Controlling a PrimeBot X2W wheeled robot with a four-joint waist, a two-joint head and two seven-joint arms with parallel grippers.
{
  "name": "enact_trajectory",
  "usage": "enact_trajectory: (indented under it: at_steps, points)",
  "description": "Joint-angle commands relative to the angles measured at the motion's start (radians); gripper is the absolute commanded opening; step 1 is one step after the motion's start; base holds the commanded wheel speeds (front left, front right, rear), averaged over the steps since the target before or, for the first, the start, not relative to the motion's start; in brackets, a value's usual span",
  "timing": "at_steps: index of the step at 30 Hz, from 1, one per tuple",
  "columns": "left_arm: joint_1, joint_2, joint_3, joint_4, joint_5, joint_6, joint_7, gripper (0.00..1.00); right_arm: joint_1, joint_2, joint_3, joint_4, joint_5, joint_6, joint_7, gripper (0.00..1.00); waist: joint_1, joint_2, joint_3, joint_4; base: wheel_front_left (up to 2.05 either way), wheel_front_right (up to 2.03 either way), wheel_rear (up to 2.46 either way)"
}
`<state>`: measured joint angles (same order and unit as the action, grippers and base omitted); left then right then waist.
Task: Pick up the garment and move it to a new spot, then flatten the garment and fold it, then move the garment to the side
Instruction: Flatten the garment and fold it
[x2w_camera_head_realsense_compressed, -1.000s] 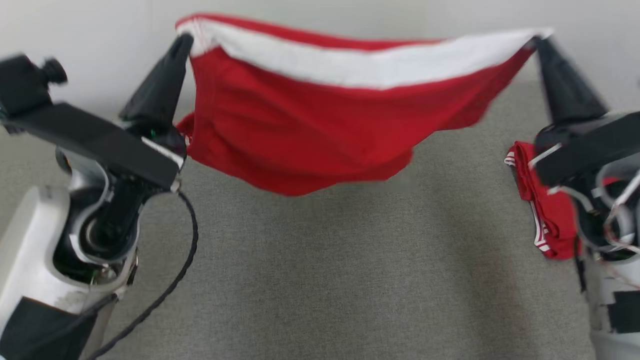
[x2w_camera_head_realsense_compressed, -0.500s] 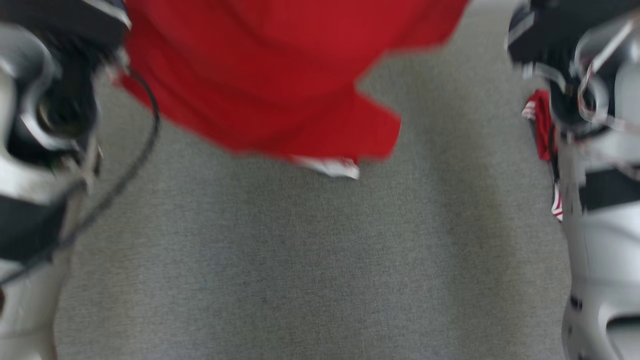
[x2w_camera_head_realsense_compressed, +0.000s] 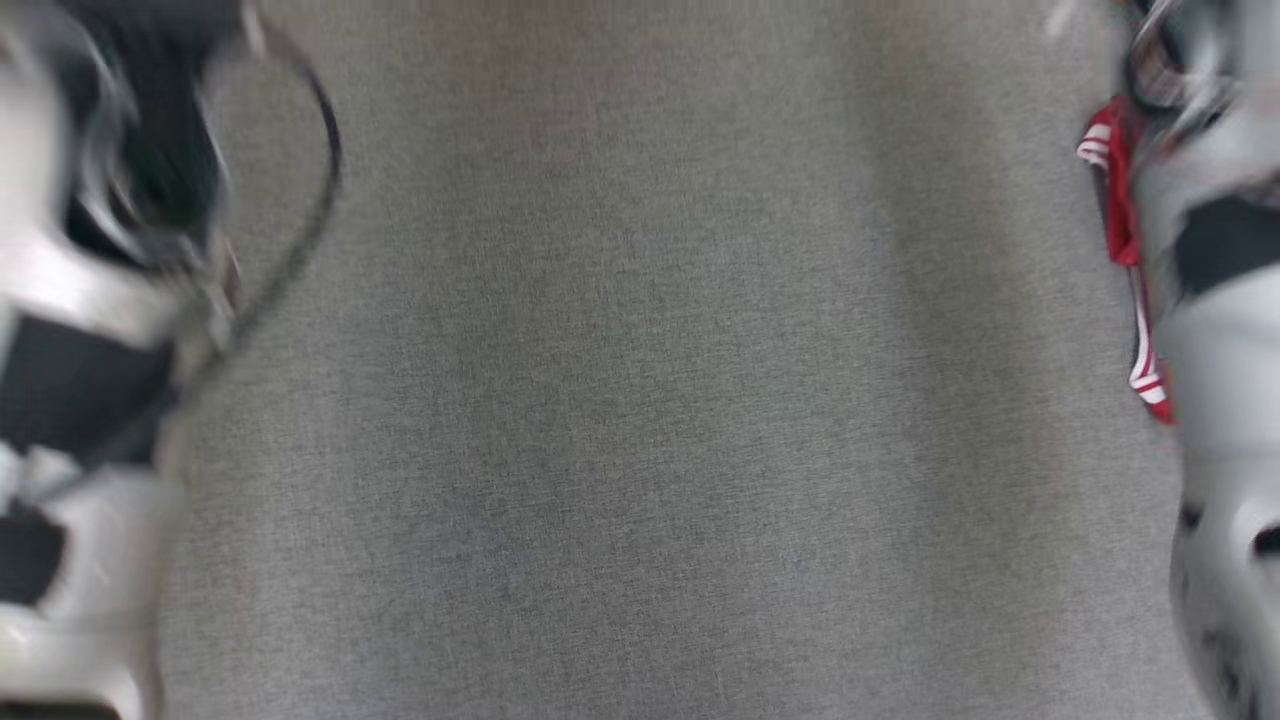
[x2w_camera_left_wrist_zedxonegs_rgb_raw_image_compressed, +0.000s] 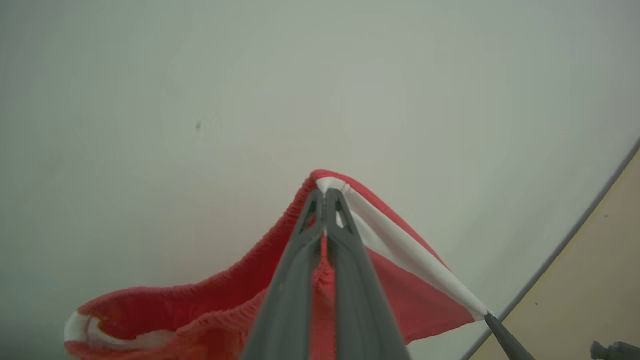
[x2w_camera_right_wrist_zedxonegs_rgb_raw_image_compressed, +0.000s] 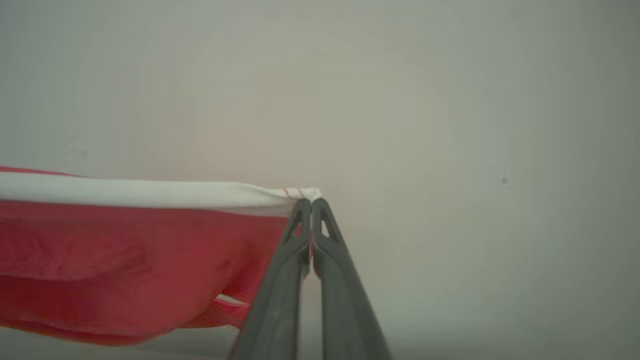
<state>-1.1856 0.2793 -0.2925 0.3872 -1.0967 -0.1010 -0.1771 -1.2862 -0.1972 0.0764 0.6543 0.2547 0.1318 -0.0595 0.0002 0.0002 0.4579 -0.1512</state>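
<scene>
The garment (x2w_camera_left_wrist_zedxonegs_rgb_raw_image_compressed: 400, 295) is red with a broad white band along its top edge, and it hangs stretched in the air in front of a pale wall. In the left wrist view my left gripper (x2w_camera_left_wrist_zedxonegs_rgb_raw_image_compressed: 325, 200) is shut on one top corner of it. My right gripper (x2w_camera_right_wrist_zedxonegs_rgb_raw_image_compressed: 311, 202) is shut on the opposite top corner, and the garment (x2w_camera_right_wrist_zedxonegs_rgb_raw_image_compressed: 125, 240) sags away to the left of it. The right gripper's dark fingertip (x2w_camera_left_wrist_zedxonegs_rgb_raw_image_compressed: 502, 336) also shows at the far corner in the left wrist view.
A grey fabric-covered surface (x2w_camera_head_realsense_compressed: 640, 400) lies below. Another red cloth with white stripes (x2w_camera_head_realsense_compressed: 1120, 200) lies at its right side, partly behind my right arm (x2w_camera_head_realsense_compressed: 1220, 350). My left arm (x2w_camera_head_realsense_compressed: 90, 250) and its black cable (x2w_camera_head_realsense_compressed: 320, 190) stand at the left, blurred.
The head view has shifted, and the stretched garment and both grippers have passed out over its top edge. Both grippers stay shut on the garment's corners.
</scene>
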Motion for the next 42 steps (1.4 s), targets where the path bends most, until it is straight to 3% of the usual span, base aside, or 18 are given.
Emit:
enact_trajectory:
  at_steps: [1, 6, 10, 13, 16, 17, 22, 31, 34, 38, 42]
  points:
    - [0.051, 0.001, 0.000, 0.008, 0.005, -0.005, -0.022, 0.00, 0.053, -0.007, 0.026, 0.020, 0.029, -0.003, 0.026, 0.00, -0.0002, -0.0002, -0.040, 0.018, 0.00, 0.00, 0.00]
    - [0.326, -0.034, -0.054, 0.026, 0.080, -0.024, -0.082, 0.00, 0.235, -0.055, 0.100, 0.001, 0.163, -0.003, 0.095, 0.00, -0.0002, -0.0002, -0.118, 0.044, 0.00, 0.00, 0.00]
    - [0.537, -0.078, -0.091, 0.047, 0.163, -0.028, -0.090, 0.00, 0.453, -0.109, 0.165, -0.124, 0.235, -0.003, 0.122, 0.00, -0.0002, -0.0002, -0.191, 0.067, 0.00, 0.00, 0.00]
    - [0.668, -0.114, -0.063, 0.041, 0.226, -0.030, -0.089, 0.00, 0.617, -0.191, 0.178, -0.224, 0.201, -0.003, 0.134, 0.00, -0.0002, -0.0002, -0.242, 0.079, 0.00, 0.00, 0.00]
    - [0.784, -0.136, -0.044, 0.031, 0.283, -0.031, -0.089, 0.00, 0.770, -0.225, 0.161, -0.309, 0.158, -0.003, 0.175, 0.00, -0.0002, -0.0002, -0.286, 0.080, 0.00, 0.00, 0.00]
    - [0.855, -0.143, -0.035, 0.020, 0.305, -0.028, -0.089, 0.00, 0.877, -0.228, 0.132, -0.365, 0.152, -0.003, 0.224, 0.00, -0.0002, -0.0002, -0.317, 0.081, 0.00, 0.00, 0.00]
    - [1.003, -0.139, -0.047, -0.011, 0.351, -0.029, -0.089, 0.00, 1.123, -0.217, 0.011, -0.578, 0.128, -0.003, 0.374, 0.00, -0.0002, -0.0002, -0.363, 0.090, 0.00, 0.00, 0.00]
    - [1.177, -0.045, -0.128, -0.089, 0.403, -0.027, -0.055, 0.00, 1.551, -0.144, -0.117, -0.975, 0.171, -0.003, 0.716, 0.00, -0.0002, -0.0002, -0.383, 0.108, 0.00, 0.00, 0.00]
    - [1.235, -0.018, -0.134, -0.132, 0.422, 0.012, -0.045, 0.00, 1.670, -0.104, -0.161, -1.078, 0.184, -0.003, 0.810, 0.00, -0.0002, -0.0002, -0.385, 0.105, 0.00, 0.00, 0.00]
    - [1.295, -0.009, -0.126, -0.211, 0.433, 0.056, -0.051, 0.00, 1.693, -0.092, -0.187, -1.171, 0.174, -0.003, 0.831, 0.00, -0.0002, -0.0002, -0.384, 0.094, 0.00, 0.00, 0.00]
    - [1.279, -0.028, -0.134, -0.257, 0.429, 0.065, -0.045, 0.00, 1.584, -0.132, -0.163, -1.136, 0.173, -0.003, 0.770, 0.00, -0.0002, -0.0002, -0.382, 0.103, 0.00, 0.00, 0.00]
